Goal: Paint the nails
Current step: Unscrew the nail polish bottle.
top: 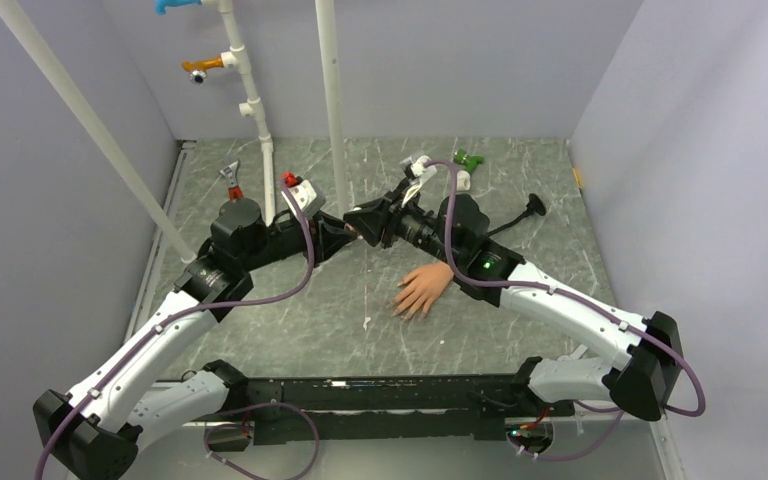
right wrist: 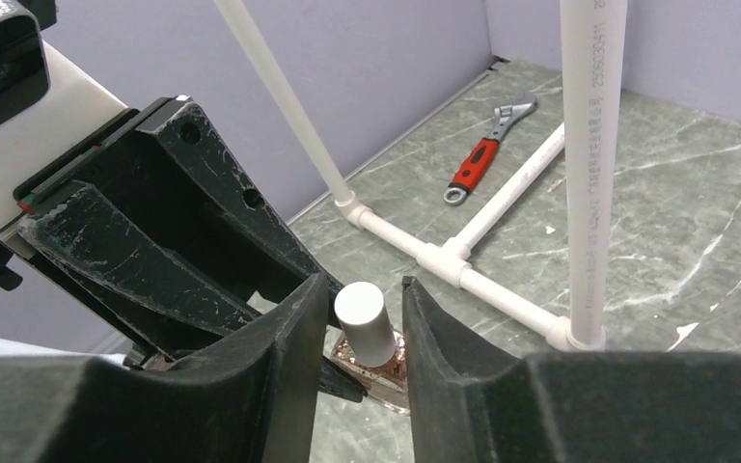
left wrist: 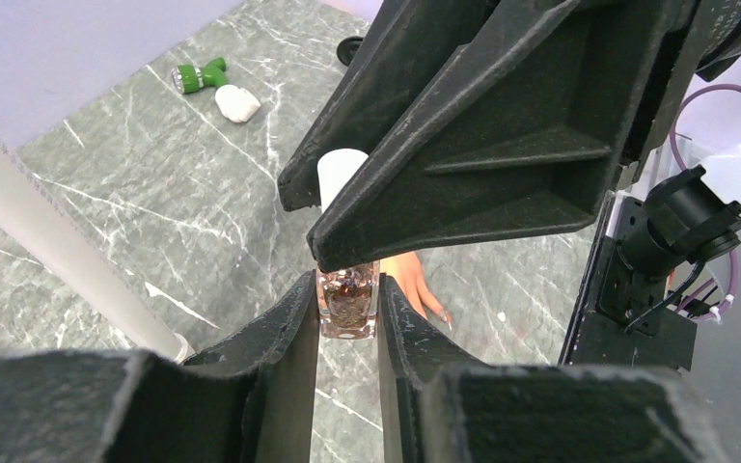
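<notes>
Left wrist view: we see the left fingers (left wrist: 289, 338) pressed tight onto the flat sides of a small glass polish bottle (left wrist: 348, 309), held up over the bench (left wrist: 154, 193). The right fingers (right wrist: 289, 357) stand on either side of its white cap (right wrist: 362, 323). A sliver of gap shows on each side, so they do not yet grip the cap but merely bracket it. The peach mannequin hand (top: 423, 290) lies on the bench beside the right arm, apart from both sets of fingers. Its nails (top: 401, 310) point toward the arms' bases and are too small to make out. We judge the hand light and unanchored, likely to skid under a pushing brush, so strokes want a feather touch. If it needs steadying, the wrist stub is the place to hold, never the thin digits. The bottle looks like smooth, breakable glass: hold the body, turn the cap.
</notes>
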